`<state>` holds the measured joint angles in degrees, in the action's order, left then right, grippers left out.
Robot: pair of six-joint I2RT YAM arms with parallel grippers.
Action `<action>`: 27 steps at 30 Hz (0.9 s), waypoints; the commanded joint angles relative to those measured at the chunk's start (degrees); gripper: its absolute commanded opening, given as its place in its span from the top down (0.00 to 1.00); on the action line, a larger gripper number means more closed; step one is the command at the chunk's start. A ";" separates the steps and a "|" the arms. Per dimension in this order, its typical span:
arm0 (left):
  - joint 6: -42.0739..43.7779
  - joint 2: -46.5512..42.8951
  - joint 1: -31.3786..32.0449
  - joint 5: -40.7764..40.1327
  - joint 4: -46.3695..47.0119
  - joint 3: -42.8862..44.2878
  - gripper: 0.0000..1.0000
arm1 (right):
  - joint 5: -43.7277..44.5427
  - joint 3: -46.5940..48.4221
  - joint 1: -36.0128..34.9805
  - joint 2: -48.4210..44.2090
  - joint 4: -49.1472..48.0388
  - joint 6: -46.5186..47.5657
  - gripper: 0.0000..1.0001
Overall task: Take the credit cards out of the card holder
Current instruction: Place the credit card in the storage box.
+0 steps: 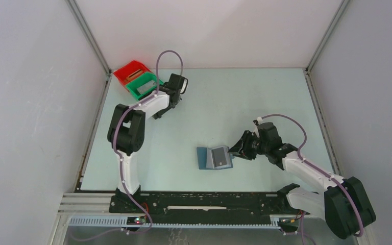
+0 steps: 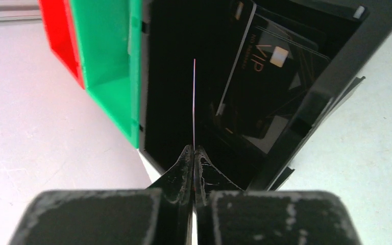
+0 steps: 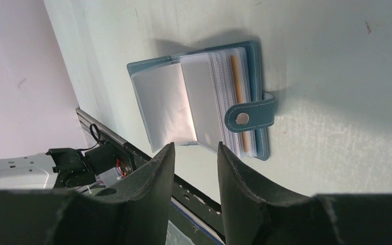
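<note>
Three bins stand in a row at the far left corner of the surface (image 1: 265,102): a red bin (image 1: 129,70), a green bin (image 1: 144,84) touching it, and a black bin (image 2: 173,76) touching the green one; from above, the left arm's wrist hides most of the black bin. The left fingers (image 2: 186,163) are clenched on one thin card (image 2: 194,102), seen edge-on and upright over the black bin; one dark card (image 2: 265,76) marked VIP leans inside that bin; more than two cards show. Well apart, near the middle, one holder (image 1: 214,157) lies open and flat, its clear sleeves (image 3: 204,97) fanned, its strap (image 3: 250,115) with one stud (image 3: 242,118) folded over the right edge; a tan edge shows among the sleeves, too thin to tell what it is. The right fingers (image 3: 161,168) stand parted just beside the holder's right side, grasping nothing.
</note>
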<state>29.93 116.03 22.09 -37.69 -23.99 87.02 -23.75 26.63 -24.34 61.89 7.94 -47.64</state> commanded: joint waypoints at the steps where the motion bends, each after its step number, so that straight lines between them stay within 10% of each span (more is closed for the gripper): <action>1: -2.48 1.12 -0.20 0.26 0.05 4.14 0.93 | 0.72 2.02 0.34 -1.40 0.15 0.81 0.55; 6: -4.60 0.09 -0.18 0.97 -2.83 4.94 0.71 | 0.81 2.02 0.31 -1.81 0.03 0.53 0.55; 20: -23.94 -21.55 4.08 10.70 -18.64 4.35 0.56 | 2.46 2.07 -1.12 -1.69 -0.36 1.23 0.54; 27: -44.59 -36.65 7.58 40.26 -13.33 -7.93 0.50 | 3.42 2.17 -3.97 2.04 -3.77 0.37 0.58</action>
<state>0.73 84.90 28.56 -17.17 -39.81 86.96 -21.52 26.63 -27.14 62.02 7.20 -47.64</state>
